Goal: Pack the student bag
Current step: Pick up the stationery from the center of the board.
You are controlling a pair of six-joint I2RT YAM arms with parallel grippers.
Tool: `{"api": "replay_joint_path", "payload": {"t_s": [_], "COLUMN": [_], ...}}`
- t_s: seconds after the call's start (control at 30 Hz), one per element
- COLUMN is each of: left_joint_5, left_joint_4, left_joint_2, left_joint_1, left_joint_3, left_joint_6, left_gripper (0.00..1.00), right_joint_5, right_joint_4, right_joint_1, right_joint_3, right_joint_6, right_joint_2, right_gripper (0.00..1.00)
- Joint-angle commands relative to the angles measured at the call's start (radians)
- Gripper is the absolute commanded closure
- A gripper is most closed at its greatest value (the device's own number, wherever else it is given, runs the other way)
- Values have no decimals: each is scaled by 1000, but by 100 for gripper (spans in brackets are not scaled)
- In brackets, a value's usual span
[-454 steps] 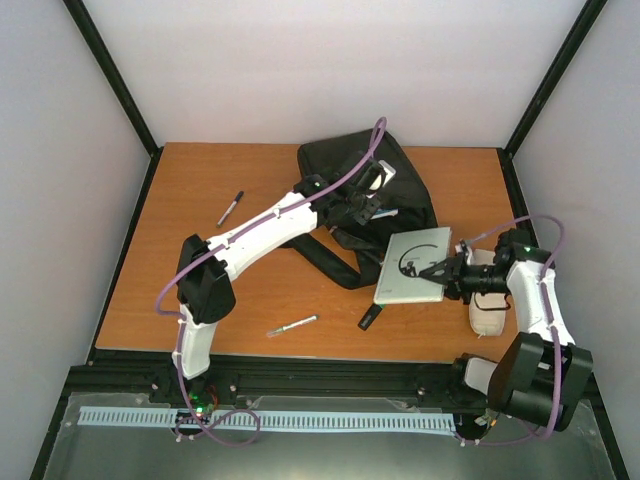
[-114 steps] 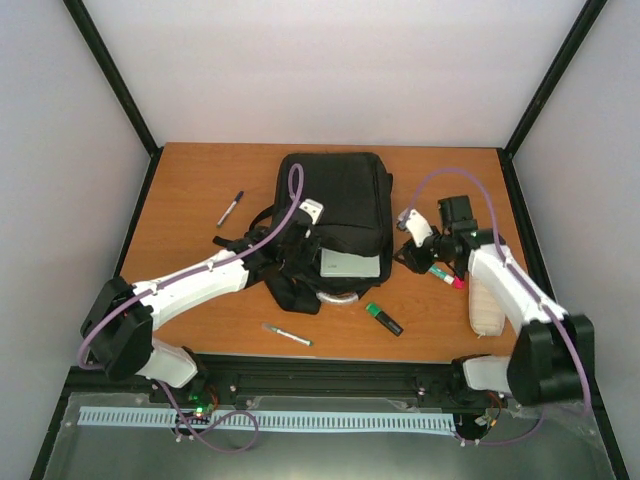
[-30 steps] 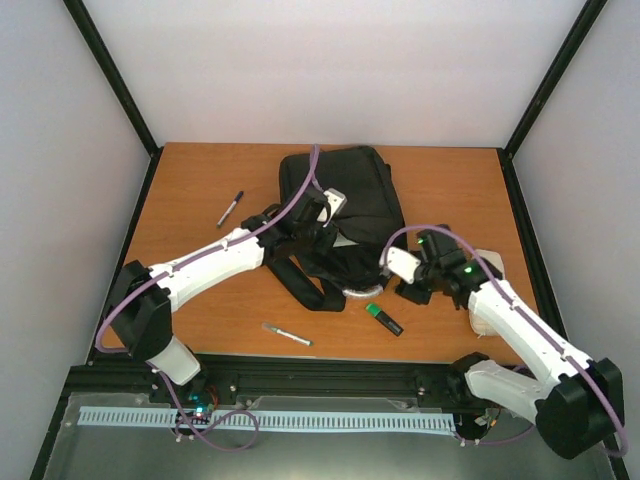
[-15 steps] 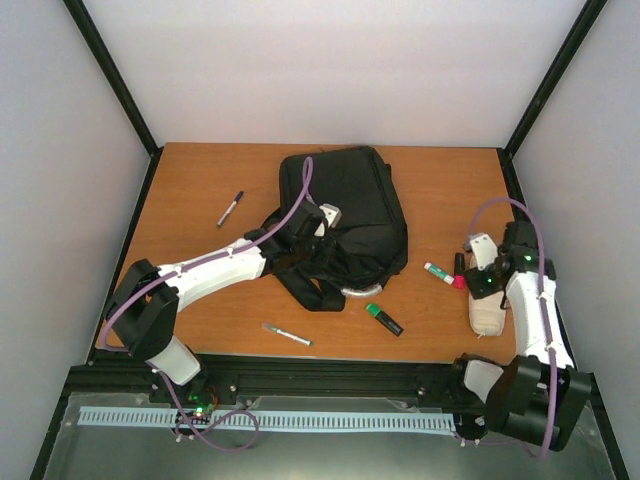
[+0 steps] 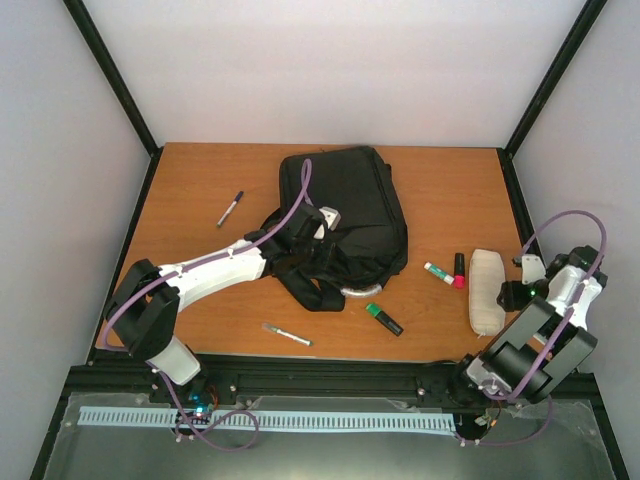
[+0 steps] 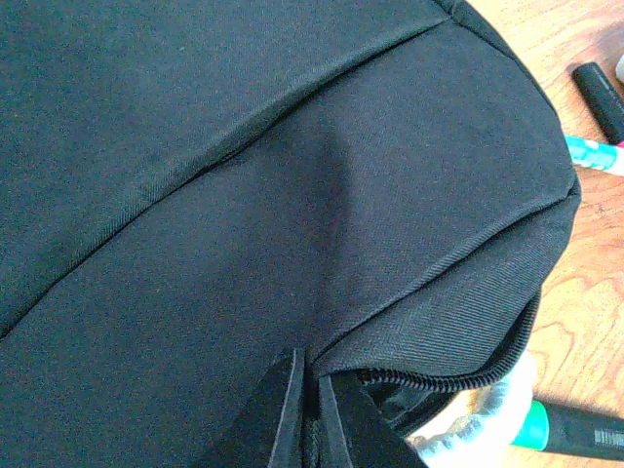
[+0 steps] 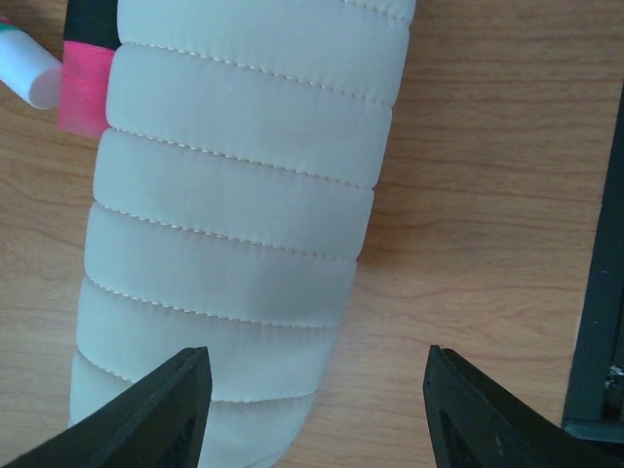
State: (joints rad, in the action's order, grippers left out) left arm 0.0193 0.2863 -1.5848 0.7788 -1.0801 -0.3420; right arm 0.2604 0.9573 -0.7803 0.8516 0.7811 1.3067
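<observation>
Orange-brown wood grain is covering the tabletop (image 5: 190,190), which is sitting inside pale, plain walls (image 5: 330,70) with black frame posts (image 5: 112,75) running up the back corners. The large black fabric backpack (image 5: 345,215) is lying flat at the middle of the far half of the table, its straps trailing toward the near edge. The left gripper (image 6: 304,390) is resting on the bag's near side with its jaws pressed together at the zip seam; whether fabric is pinched between them I cannot tell. The right gripper (image 7: 317,419) is hovering with jaws apart over the near end of a cream quilted oblong pouch (image 5: 487,290) near the right edge. A pink-capped marker (image 5: 459,270) is lying just beside the pouch, and a green highlighter (image 5: 383,318) is lying near the bag.
</observation>
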Motion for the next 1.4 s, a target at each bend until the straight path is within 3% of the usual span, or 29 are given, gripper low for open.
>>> {"api": "replay_joint_path", "payload": {"t_s": [0.0,0.47,0.83,0.97,1.17,1.37], "left_joint_5": [-20,-42,-9,-7,-5,-6], "left_joint_4": [58,137,121,116,112,115], "left_joint_2": [-2,15,-13,-18,-15,-11], "left_joint_1": [-8,-7,-7,-7,-7,-7], "left_joint_3": [-44,-73,-86,-85,-78,-84], "left_joint_6": [-6,2,2,3,9,24], "left_gripper": [96,95,95,95,95,95], "right_joint_5": [108,152,220,275,335,291], "right_joint_4": [38,-19,25,36,49,50], "right_joint_1": [-51,-56,-54,-54,-53,-66], "right_joint_3": [43,47,46,47,59,95], "right_joint_6": [59,25,23,24,2,-48], "right_joint_2": [56,248,360,387,387,278], "right_gripper": [39,26,22,34,69,85]}}
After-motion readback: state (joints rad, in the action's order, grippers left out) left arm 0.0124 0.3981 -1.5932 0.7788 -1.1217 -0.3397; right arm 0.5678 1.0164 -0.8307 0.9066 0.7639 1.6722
